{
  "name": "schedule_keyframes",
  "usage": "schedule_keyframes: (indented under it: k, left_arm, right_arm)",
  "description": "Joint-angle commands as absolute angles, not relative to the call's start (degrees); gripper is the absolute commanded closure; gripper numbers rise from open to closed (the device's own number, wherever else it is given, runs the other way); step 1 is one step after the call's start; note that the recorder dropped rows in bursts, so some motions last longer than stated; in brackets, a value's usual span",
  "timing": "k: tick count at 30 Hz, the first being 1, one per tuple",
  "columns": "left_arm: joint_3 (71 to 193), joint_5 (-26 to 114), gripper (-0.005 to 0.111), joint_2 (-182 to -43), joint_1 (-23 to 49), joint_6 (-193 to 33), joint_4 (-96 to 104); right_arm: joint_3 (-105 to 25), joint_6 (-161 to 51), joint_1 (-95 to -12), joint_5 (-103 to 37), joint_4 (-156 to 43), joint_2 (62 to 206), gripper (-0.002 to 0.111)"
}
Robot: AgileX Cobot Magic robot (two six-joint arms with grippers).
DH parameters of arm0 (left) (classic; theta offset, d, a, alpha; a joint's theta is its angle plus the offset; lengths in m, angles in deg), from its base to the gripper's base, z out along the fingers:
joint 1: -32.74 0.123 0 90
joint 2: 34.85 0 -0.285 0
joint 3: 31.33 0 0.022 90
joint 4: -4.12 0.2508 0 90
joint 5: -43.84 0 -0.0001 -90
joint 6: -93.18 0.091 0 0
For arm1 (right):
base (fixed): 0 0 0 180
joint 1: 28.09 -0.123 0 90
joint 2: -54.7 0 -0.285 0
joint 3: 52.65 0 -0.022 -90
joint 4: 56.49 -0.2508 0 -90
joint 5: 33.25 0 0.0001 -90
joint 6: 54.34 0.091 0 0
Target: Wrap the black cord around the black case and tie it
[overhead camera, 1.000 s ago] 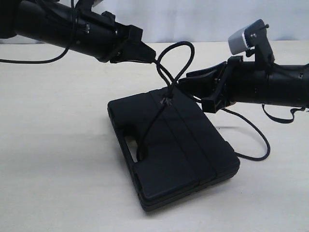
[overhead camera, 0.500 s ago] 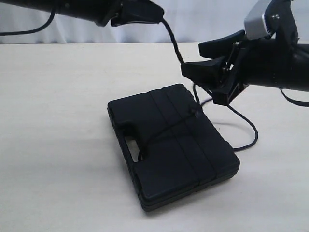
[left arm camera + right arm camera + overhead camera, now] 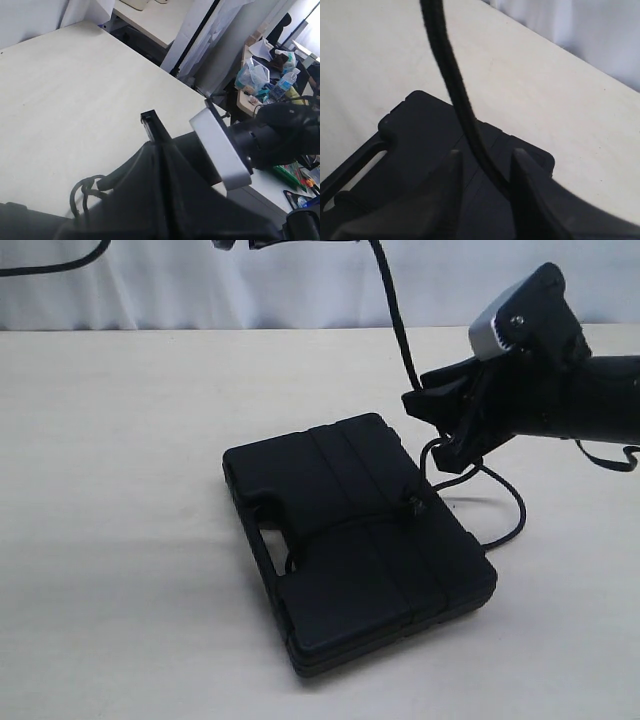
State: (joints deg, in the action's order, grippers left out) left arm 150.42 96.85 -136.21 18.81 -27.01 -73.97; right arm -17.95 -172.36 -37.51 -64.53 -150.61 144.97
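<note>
The black case (image 3: pixel 340 540) lies flat in the middle of the table. The black cord (image 3: pixel 398 320) drops from my left gripper (image 3: pixel 290 243), which is almost off the top edge, to my right gripper (image 3: pixel 425 405) above the case's far right corner. Below that it loops over the table (image 3: pixel 515 515), meets a knot (image 3: pixel 415 505) at the case's right edge and crosses the lid to the handle slot (image 3: pixel 275 540). My left gripper (image 3: pixel 160 146) is shut on the cord. My right gripper (image 3: pixel 485 152) is open, and the cord (image 3: pixel 452 75) passes between its fingers over the case (image 3: pixel 420 130).
The pale table (image 3: pixel 120 490) surrounds the case. White cloth (image 3: pixel 300 290) hangs behind the table. The right arm's grey wrist camera (image 3: pixel 500 325) sits above its gripper. In the left wrist view a cluttered desk (image 3: pixel 265 75) stands beyond the table's edge.
My left gripper rose out of the top of the view, pulling the cord taut. The knot slid across the lid to the case's right edge. My right gripper stayed open around the cord.
</note>
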Motion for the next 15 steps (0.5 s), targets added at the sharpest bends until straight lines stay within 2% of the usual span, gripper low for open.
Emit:
schedule_keyframes:
  k: [1, 3, 4, 5, 15]
  left_arm:
    - [150.86, 97.38, 0.107, -135.61, 18.66, -26.93, -74.40]
    - [150.86, 97.53, 0.107, -135.61, 18.66, -26.93, -74.40]
    - [150.86, 97.68, 0.107, -135.61, 18.66, -26.93, -74.40]
    - [150.86, 98.14, 0.107, -135.61, 18.66, -26.93, -74.40]
    - [150.86, 98.81, 0.107, -135.61, 18.66, -26.93, -74.24]
  right_arm:
    - [-18.05, -173.85, -37.60, -64.34, -149.98, 147.25, 0.078]
    - [-18.05, -173.85, -37.60, -61.89, -149.98, 147.95, 0.085]
    - [-18.05, -173.85, -37.60, -60.73, -149.98, 148.11, 0.100]
    - [-18.05, -173.71, -37.60, -60.61, -150.09, 148.24, 0.104]
    - [-18.05, -172.11, -37.60, -62.11, -150.20, 147.98, 0.104]
